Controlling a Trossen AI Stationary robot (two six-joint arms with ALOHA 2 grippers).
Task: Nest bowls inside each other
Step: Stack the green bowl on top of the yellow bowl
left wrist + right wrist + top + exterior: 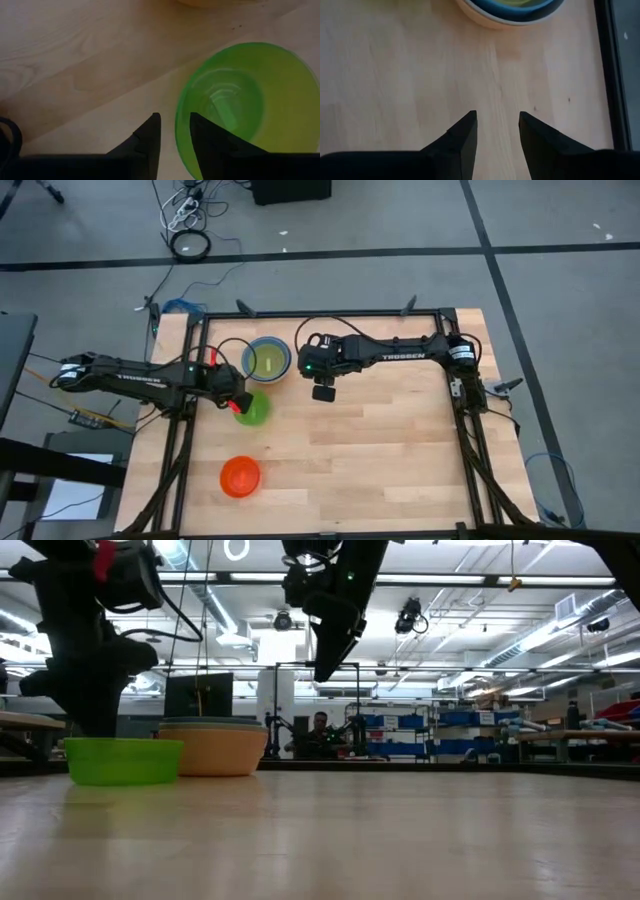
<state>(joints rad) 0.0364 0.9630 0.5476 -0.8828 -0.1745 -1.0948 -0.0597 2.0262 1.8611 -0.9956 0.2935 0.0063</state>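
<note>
The left tool (172, 132) stands at the rim of the green bowl (240, 105), its two dark fingers (147, 137) slightly apart with the rim's edge running between them; whether they press the rim or have let go of it cannot be told. In the high view this tool (240, 402) sits at the bowl's 10 o'clock edge, the left arm reaching in from 9 o'clock across the desk (380, 450).

The right tool (497, 130) hangs above bare wood with its fingers spread and nothing between them. From above it (323, 390) lies at about 4 o'clock of the stack of bowls (266, 360), near but clear of it, and in the low view it (328, 665) is well off the desk.

Three separate bowl items can be counted from above: the green bowl (255, 410), the stack, and a lone red-orange bowl (240, 477).

- The stack shows a tan-orange outer bowl (215, 750), a blue-grey rim inside it and a yellow-green centre; how many bowls it holds cannot be told.
- The green bowl (122, 760) sits upright, mouth up, just at 6 o'clock of the stack.
- The red-orange bowl, also mouth up, lies at 6 o'clock of the green one, well apart.

All are round, so none has a long axis.
</note>
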